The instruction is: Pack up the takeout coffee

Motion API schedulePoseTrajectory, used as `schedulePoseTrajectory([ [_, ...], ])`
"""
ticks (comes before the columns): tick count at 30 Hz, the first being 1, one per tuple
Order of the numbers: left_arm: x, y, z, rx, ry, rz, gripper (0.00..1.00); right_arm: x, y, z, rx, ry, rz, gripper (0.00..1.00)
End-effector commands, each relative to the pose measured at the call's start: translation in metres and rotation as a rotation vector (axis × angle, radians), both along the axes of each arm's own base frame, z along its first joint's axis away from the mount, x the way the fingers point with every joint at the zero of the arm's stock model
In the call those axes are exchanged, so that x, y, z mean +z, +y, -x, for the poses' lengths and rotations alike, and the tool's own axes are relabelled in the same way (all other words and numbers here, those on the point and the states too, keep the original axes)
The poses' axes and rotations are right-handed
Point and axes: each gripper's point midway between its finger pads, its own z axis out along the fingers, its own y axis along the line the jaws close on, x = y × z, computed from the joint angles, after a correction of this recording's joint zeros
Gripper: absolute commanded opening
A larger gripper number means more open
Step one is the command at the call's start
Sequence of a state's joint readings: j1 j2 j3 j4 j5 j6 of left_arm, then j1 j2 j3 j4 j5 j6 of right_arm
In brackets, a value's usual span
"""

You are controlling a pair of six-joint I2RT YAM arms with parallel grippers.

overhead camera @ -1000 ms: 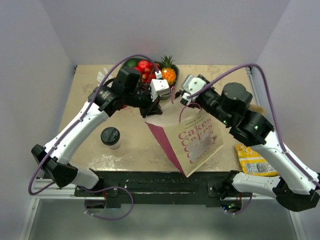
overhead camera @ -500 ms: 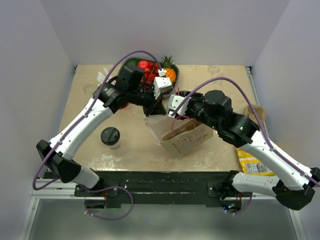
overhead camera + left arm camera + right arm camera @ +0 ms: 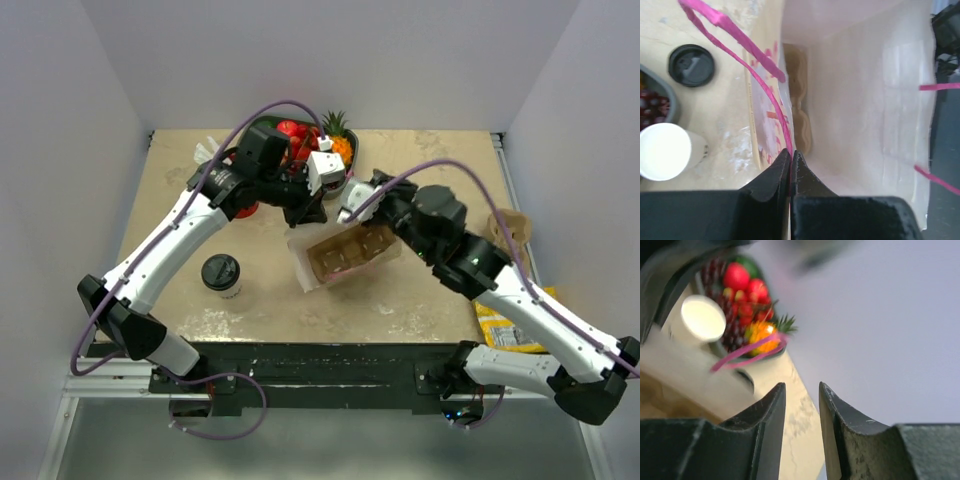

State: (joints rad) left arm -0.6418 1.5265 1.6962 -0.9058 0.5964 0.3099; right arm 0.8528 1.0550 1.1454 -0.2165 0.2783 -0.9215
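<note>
Left gripper pinched the rim of the open paper bag. The takeout coffee stood on the table outside the bag, well apart from those jaws. Right gripper jaws were slightly parted.

The coffee cup stands alone on bare surface, free above and all round. The bag gapes upward, with a cardboard tray covering part of its floor. The left hand and right hand crowd its far rim, and a pineapple stands just beyond.
</note>
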Motion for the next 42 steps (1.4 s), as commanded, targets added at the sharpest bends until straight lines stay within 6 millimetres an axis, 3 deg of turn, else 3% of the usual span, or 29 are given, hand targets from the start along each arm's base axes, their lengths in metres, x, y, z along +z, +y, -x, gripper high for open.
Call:
schedulePoseTrajectory([
  [1,0.042,0.01,-0.025,0.054,-0.25,0.013,0.0,0.083,0.003,0.032,0.108,0.074,-0.348,0.36],
  [2,0.044,0.012,-0.024,0.052,-0.27,0.013,0.0,0.095,0.003,0.037,0.125,0.086,-0.38,0.37],
  [3,0.043,0.01,-0.021,0.041,-0.279,0.009,0.0,0.094,0.005,0.039,0.122,0.127,-0.416,0.37],
  [7,0.033,0.0,-0.002,-0.039,-0.358,-0.054,0.0,0.091,-0.021,0.009,-0.075,0.136,-0.521,0.37],
  [8,0.037,-0.01,0.02,-0.098,-0.396,-0.051,0.0,0.079,-0.03,0.0,-0.138,0.135,-0.516,0.36],
  [11,0.015,-0.021,0.051,-0.18,-0.447,-0.126,0.0,0.059,-0.047,-0.016,-0.234,0.131,-0.514,0.36],
  [15,-0.003,-0.018,0.06,-0.185,-0.389,-0.138,0.0,0.037,-0.059,-0.024,-0.287,0.176,-0.525,0.35],
  [18,-0.007,-0.019,0.059,-0.188,-0.393,-0.152,0.0,0.03,-0.063,-0.027,-0.303,0.184,-0.517,0.35],
  [24,0.007,-0.026,0.058,-0.177,-0.381,-0.122,0.0,0.043,-0.065,-0.027,-0.294,0.166,-0.532,0.36],
  [27,0.011,-0.027,0.055,-0.17,-0.331,-0.105,0.0,0.064,-0.068,-0.025,-0.281,0.138,-0.548,0.38],
  [28,0.01,-0.025,0.054,-0.16,-0.295,-0.098,0.0,0.081,-0.071,-0.023,-0.271,0.117,-0.574,0.38],
  [33,-0.004,-0.017,0.017,-0.075,-0.115,-0.082,0.0,0.106,-0.068,-0.018,-0.211,0.136,-0.607,0.43],
  [34,-0.005,-0.017,0.012,-0.063,-0.097,-0.077,0.09,0.112,-0.067,-0.017,-0.201,0.132,-0.613,0.43],
  [36,-0.005,-0.02,0.005,-0.06,-0.065,-0.06,0.12,0.112,-0.066,-0.017,-0.191,0.139,-0.609,0.44],
  [38,-0.011,-0.025,0.001,-0.064,-0.033,-0.054,0.21,0.11,-0.064,-0.017,-0.186,0.143,-0.604,0.44],
  [39,-0.01,-0.029,0.002,-0.074,-0.02,-0.041,0.3,0.109,-0.063,-0.018,-0.18,0.149,-0.6,0.44],
  [41,-0.014,-0.03,-0.002,-0.056,0.0,-0.035,0.37,0.107,-0.059,-0.017,-0.162,0.161,-0.597,0.45],
  [42,-0.007,-0.033,-0.008,-0.021,-0.002,-0.006,0.46,0.106,-0.056,-0.014,-0.143,0.171,-0.59,0.46],
])
